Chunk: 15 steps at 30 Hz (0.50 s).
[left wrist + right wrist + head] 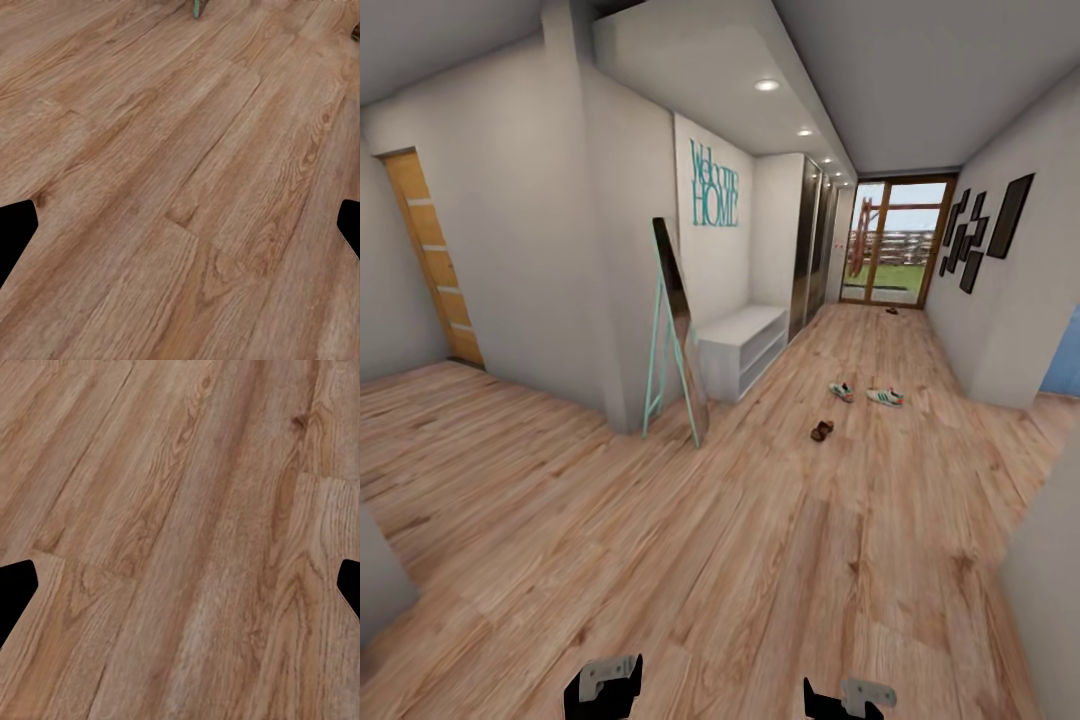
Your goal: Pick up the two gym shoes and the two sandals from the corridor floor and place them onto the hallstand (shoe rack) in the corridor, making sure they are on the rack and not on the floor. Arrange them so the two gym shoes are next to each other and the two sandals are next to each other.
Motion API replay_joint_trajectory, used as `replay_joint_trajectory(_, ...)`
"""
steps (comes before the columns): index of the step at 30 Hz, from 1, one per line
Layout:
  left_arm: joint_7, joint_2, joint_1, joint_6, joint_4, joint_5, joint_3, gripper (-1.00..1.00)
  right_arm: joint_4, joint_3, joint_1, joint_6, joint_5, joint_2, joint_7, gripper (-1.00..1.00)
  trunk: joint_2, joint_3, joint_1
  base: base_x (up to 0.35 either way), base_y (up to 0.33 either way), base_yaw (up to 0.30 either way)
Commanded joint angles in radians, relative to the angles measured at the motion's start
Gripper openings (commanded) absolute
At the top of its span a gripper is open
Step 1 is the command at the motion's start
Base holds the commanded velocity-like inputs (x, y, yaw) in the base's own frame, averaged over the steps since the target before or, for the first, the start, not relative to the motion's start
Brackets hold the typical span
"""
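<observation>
Two gym shoes (842,391) (884,397), cream with green stripes, lie apart on the corridor floor (780,520) well ahead of me. One dark brown sandal (822,430) lies just nearer than them. A small dark shape (891,310), possibly the other sandal, sits far off by the glass door. The white hallstand (745,350) stands against the left wall, its top and shelves bare. My left gripper (603,690) (180,225) and right gripper (843,700) (180,585) hang low over bare planks, both open with nothing between the fingers.
A teal-framed standing mirror (675,330) leans at the wall corner left of the hallstand; its foot (196,7) shows in the left wrist view. Tall dark cupboards (812,250) line the left wall beyond. A wall corner (1000,330) juts in on the right.
</observation>
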Motion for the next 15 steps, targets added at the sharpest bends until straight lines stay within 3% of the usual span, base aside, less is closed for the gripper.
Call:
replay_joint_trajectory(1, 0.0, 0.0, 0.0, 0.0, 0.0, 0.0, 0.0, 1.0, 0.0, 0.0, 0.0, 0.0, 0.0, 0.0, 0.0, 1.0, 0.0, 0.0, 0.0, 0.32, -0.152, 0.0)
replay_joint_trajectory(15, 0.0, 0.0, 0.0, 0.0, 0.0, 0.0, 0.0, 1.0, 0.0, 0.0, 0.0, 0.0, 0.0, 0.0, 0.0, 1.0, 0.0, 0.0, 0.0, 0.322, -0.156, 0.0)
